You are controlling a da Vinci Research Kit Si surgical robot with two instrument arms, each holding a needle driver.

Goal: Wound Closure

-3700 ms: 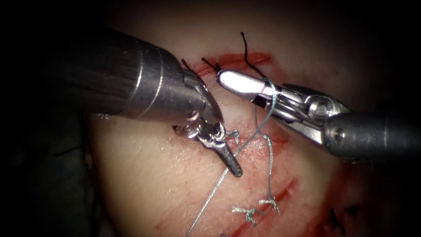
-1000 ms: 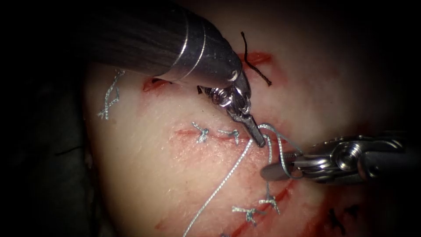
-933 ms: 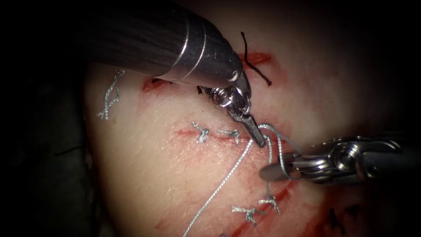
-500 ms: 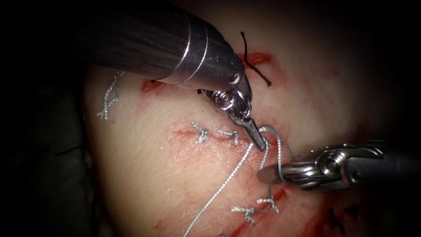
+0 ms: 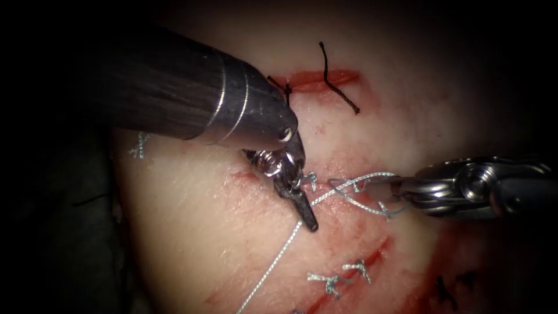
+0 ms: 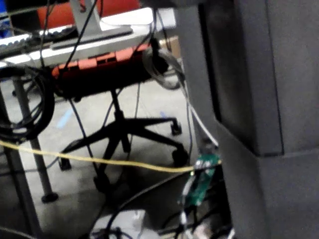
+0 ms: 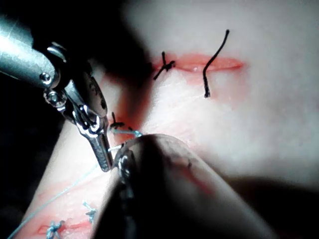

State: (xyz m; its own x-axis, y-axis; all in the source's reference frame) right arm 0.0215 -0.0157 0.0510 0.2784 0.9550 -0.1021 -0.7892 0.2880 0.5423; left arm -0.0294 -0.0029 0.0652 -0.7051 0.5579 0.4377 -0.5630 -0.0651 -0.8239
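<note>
thread [image 5: 349, 187] loops over the cut [image 5: 343, 174] mid-tissue [image 5: 192, 232], tail running near-left | my left pincer [image 5: 311, 224] clenched on the thread just left of the loop | my right pincer [image 5: 386, 189] clenched on the loop's right end | I see no needle

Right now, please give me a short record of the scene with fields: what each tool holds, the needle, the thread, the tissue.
left tool: left tool jaws shut on the thread
right tool: right tool jaws shut on the thread, loops around its tip
needle: cannot tell where it is
thread: pale strand crosses the cut between both tools
tissue: tissue with tied knots and red fluid
</note>
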